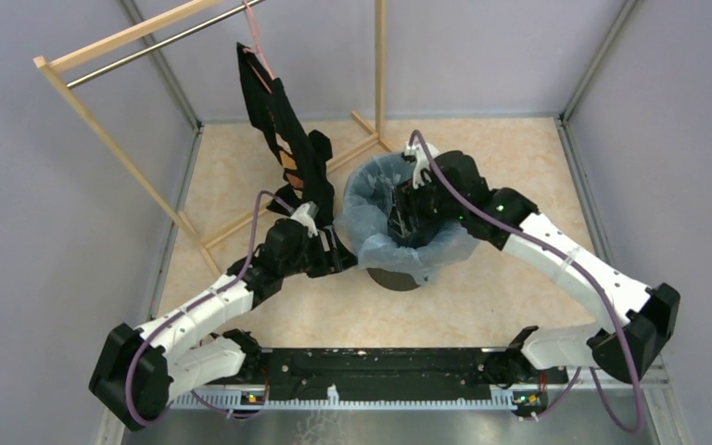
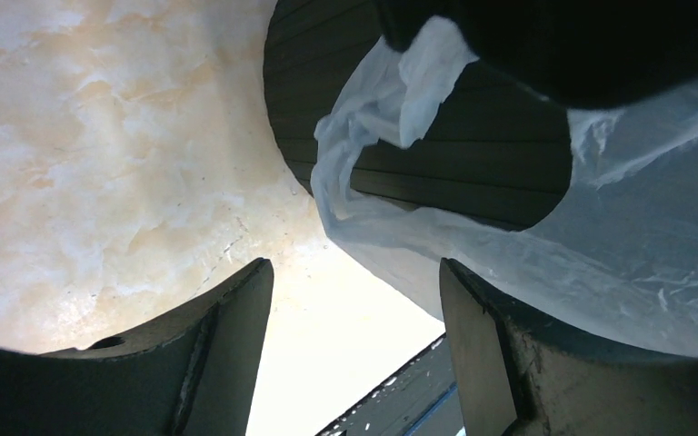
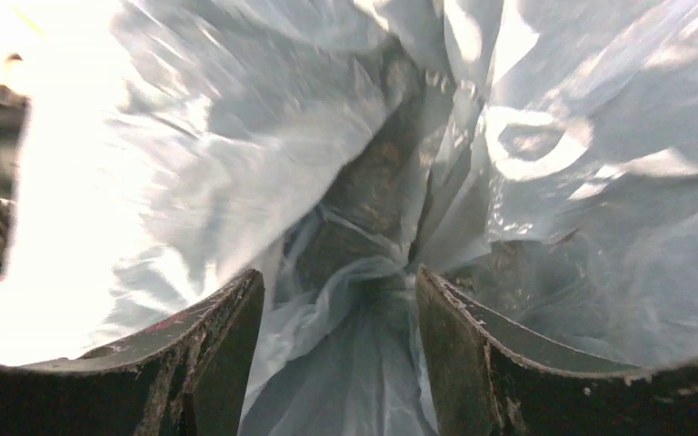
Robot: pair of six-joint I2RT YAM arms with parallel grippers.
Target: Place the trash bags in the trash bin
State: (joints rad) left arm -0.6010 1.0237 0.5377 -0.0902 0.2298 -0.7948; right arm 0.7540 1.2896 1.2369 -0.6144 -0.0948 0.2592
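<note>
Spread-jawed, the right claw reaches down into the mouth of the trash bin, with loose folds of the trash bag lying in the gap between its fingers, not pinched. The pale blue, see-through film lines the black round bin and spills over its rim, hanging lowest along the near right edge. Seen from the right wrist, the fingers frame crumpled film with darker patches showing through it.

The left claw sits low, just left of the bin, its jaws also wide apart and holding nothing. Its wrist view shows bare table between the fingers, while the draped film hangs just past the right finger and across the bin's ribbed black wall.

The bin stands around the middle of a beige, marbled tabletop edged by metal framing, with plain pale grey walls on the left, right and far sides. A wooden clothes rack with a metal rod occupies the far left corner. A black garment with orange patches hangs from it on a pink hanger, its lower end close to the left arm's wrist. Both white arms, trailing purple cables, rise from a black base rail along the near edge.
</note>
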